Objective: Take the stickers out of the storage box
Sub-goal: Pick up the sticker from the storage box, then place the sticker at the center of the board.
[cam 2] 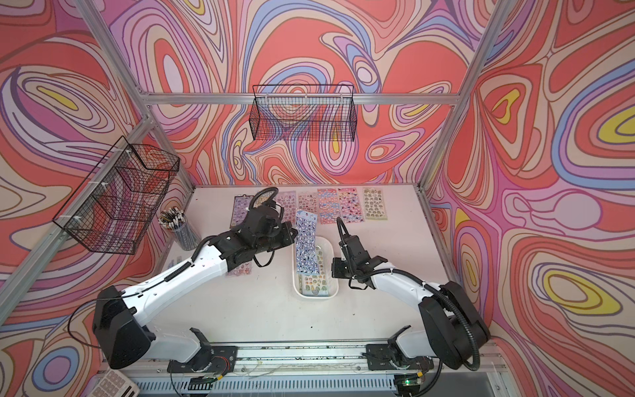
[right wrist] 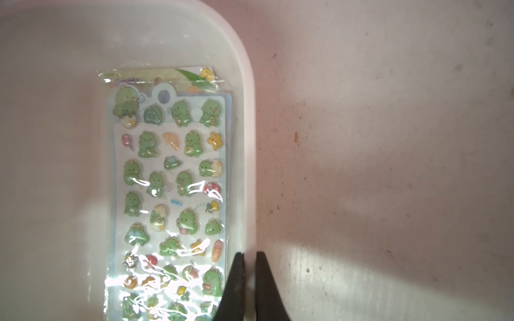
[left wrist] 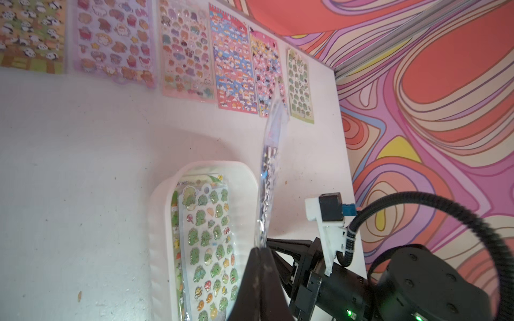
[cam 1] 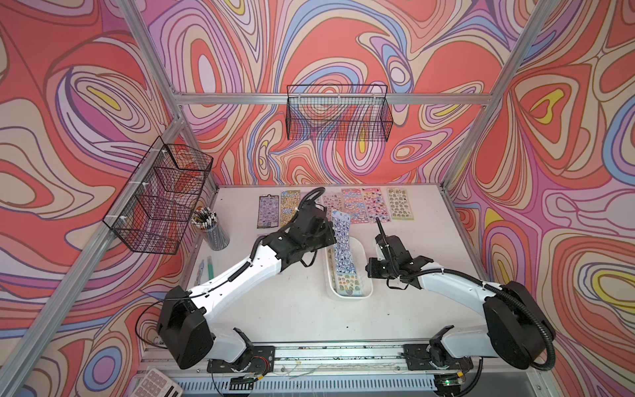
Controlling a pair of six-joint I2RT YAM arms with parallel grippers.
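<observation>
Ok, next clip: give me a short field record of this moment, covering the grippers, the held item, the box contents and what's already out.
left gripper: shut on blue sheet, held up over the storage box
right gripper: shut on the storage box's rim
in box: dinosaur sheet on top, more beneath
already out: row of sheets along the far edge of the table
task status: unfinished
</observation>
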